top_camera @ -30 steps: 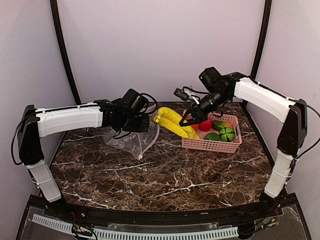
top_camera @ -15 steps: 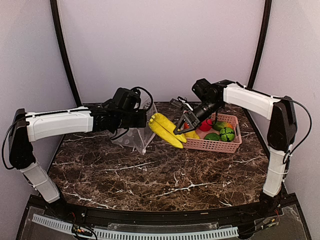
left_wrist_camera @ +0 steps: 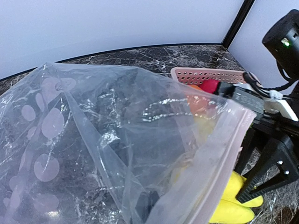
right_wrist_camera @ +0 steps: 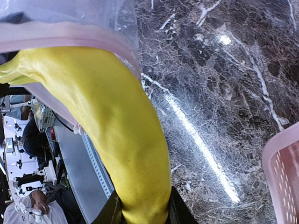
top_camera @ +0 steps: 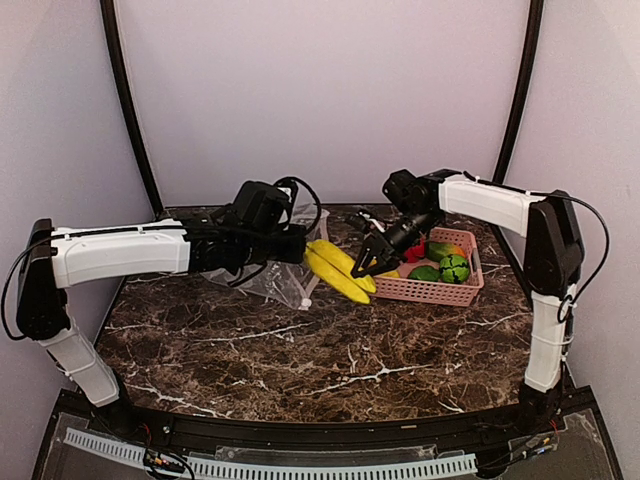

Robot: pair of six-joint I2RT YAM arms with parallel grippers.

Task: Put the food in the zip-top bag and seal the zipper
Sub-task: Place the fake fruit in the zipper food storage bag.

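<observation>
My right gripper (top_camera: 368,264) is shut on the yellow banana (top_camera: 336,270) and holds it low over the table, left of the basket. In the right wrist view the banana (right_wrist_camera: 112,121) runs out from between my fingers (right_wrist_camera: 110,212). Its far end lies between the two whitish-pink lips of the zipper (right_wrist_camera: 70,37). My left gripper (top_camera: 292,245) is shut on the mouth edge of the clear dotted zip-top bag (top_camera: 268,282) and holds it up, facing the banana. In the left wrist view the bag (left_wrist_camera: 93,140) fills the frame, its zipper (left_wrist_camera: 219,163) next to the banana (left_wrist_camera: 232,205).
The pink slotted basket (top_camera: 440,288) stands at the right back of the marble table. It holds a red fruit (top_camera: 414,251), green pieces (top_camera: 453,268) and a green-orange piece (top_camera: 445,250). The right arm reaches across in front of it.
The right gripper has carried the banana down to the bag's mouth. The left gripper has moved the bag's mouth right to meet it.
</observation>
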